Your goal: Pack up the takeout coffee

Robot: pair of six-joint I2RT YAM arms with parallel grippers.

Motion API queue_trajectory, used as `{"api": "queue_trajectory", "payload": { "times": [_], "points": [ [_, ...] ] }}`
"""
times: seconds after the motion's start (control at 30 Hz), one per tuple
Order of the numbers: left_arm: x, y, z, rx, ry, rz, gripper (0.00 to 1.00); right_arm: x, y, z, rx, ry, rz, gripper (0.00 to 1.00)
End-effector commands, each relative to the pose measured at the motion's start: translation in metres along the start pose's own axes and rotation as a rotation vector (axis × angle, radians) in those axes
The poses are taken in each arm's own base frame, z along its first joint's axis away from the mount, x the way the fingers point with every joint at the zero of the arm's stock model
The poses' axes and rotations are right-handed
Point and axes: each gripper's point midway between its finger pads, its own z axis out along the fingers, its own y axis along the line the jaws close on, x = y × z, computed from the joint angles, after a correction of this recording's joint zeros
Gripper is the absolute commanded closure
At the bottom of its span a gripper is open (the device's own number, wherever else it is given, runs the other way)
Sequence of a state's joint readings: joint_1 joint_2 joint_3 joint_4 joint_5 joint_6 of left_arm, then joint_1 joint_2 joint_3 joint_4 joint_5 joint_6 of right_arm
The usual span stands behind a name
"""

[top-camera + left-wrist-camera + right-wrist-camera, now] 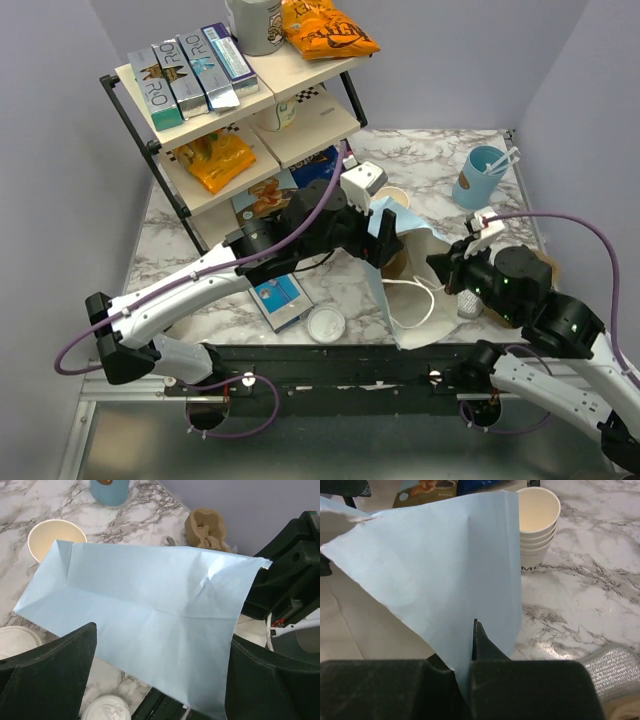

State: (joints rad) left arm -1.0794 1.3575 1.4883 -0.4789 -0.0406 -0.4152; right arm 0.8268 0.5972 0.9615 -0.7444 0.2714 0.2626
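Note:
A light blue paper bag [383, 285] with white handles lies open in the middle of the table. My right gripper [441, 266] is shut on the bag's edge; the right wrist view shows the blue sheet [445, 570] pinched between its fingers [472, 625]. My left gripper [386, 238] stands open, its two fingers apart on either side of the bag's flat blue side [150, 600] without touching it. I cannot pick out the takeout coffee. A round white sip lid [107, 711] shows at the bottom edge of the left wrist view, and I cannot tell whether a cup is under it.
A stack of lidless cream cups [396, 197] stands behind the bag. A loose white lid [326, 324] and a snack box [280, 300] lie near the front. A blue cup with utensils [482, 178] is at the back right. A snack shelf [230, 100] fills the back left.

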Motion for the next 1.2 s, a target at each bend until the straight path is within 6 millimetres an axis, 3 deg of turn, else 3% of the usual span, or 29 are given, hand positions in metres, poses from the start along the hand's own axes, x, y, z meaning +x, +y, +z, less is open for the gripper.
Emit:
{"api": "queue_trajectory", "payload": {
  "times": [0.0, 0.07, 0.27, 0.37, 0.43, 0.47, 0.6, 0.67, 0.7, 0.73, 0.8, 0.83, 0.87, 1.0, 1.03, 1.07, 1.17],
  "points": [
    [-0.006, -0.007, -0.018, 0.049, -0.046, -0.017, 0.01, -0.001, 0.000, 0.007, -0.012, -0.105, 0.050, 0.93],
    [-0.005, -0.009, -0.025, 0.066, -0.061, -0.030, 0.01, 0.003, -0.001, 0.010, -0.014, -0.124, 0.061, 0.93],
    [-0.007, -0.026, -0.051, 0.175, -0.093, -0.049, 0.01, 0.057, -0.027, 0.020, 0.169, 0.077, 0.137, 0.93],
    [-0.006, -0.026, -0.061, 0.192, -0.122, -0.061, 0.01, 0.062, -0.018, 0.028, 0.118, 0.080, 0.121, 0.94],
    [-0.006, -0.025, -0.066, 0.190, -0.128, -0.068, 0.01, 0.042, -0.011, 0.027, 0.080, 0.009, 0.127, 0.95],
    [-0.006, -0.023, -0.066, 0.177, -0.131, -0.074, 0.01, 0.019, -0.008, 0.019, 0.061, -0.044, 0.123, 0.97],
    [-0.007, -0.020, -0.070, 0.164, -0.141, -0.084, 0.01, -0.025, 0.000, -0.001, 0.017, -0.130, 0.144, 0.99],
    [-0.005, -0.017, -0.070, 0.150, -0.138, -0.094, 0.01, -0.017, 0.005, -0.001, 0.017, -0.060, 0.197, 0.99],
    [-0.005, -0.014, -0.069, 0.128, -0.140, -0.099, 0.01, -0.031, 0.007, -0.011, 0.019, -0.053, 0.232, 0.99],
    [-0.001, -0.010, -0.067, 0.109, -0.124, -0.100, 0.01, -0.001, -0.001, -0.016, 0.084, 0.104, 0.221, 0.99],
    [-0.002, -0.010, -0.068, 0.103, -0.114, -0.098, 0.01, 0.020, -0.003, -0.015, 0.182, 0.296, 0.261, 0.97],
    [0.001, -0.003, -0.065, 0.062, -0.105, -0.098, 0.01, 0.028, -0.005, -0.031, 0.207, 0.392, 0.245, 0.97],
    [0.000, -0.003, -0.065, 0.058, -0.102, -0.097, 0.01, 0.035, 0.000, -0.035, 0.198, 0.461, 0.250, 0.96],
    [0.004, 0.004, -0.065, 0.013, -0.080, -0.110, 0.01, 0.038, 0.010, -0.038, 0.168, 0.527, 0.251, 0.93],
    [0.006, 0.007, -0.067, -0.002, -0.073, -0.114, 0.01, 0.042, 0.007, -0.045, 0.191, 0.566, 0.250, 0.93],
    [0.006, 0.011, -0.067, -0.022, -0.077, -0.116, 0.01, 0.033, 0.007, -0.050, 0.198, 0.556, 0.260, 0.93],
    [0.008, 0.017, -0.070, -0.045, -0.086, -0.123, 0.01, 0.042, -0.003, -0.054, 0.269, 0.607, 0.241, 0.88]
  ]
}}
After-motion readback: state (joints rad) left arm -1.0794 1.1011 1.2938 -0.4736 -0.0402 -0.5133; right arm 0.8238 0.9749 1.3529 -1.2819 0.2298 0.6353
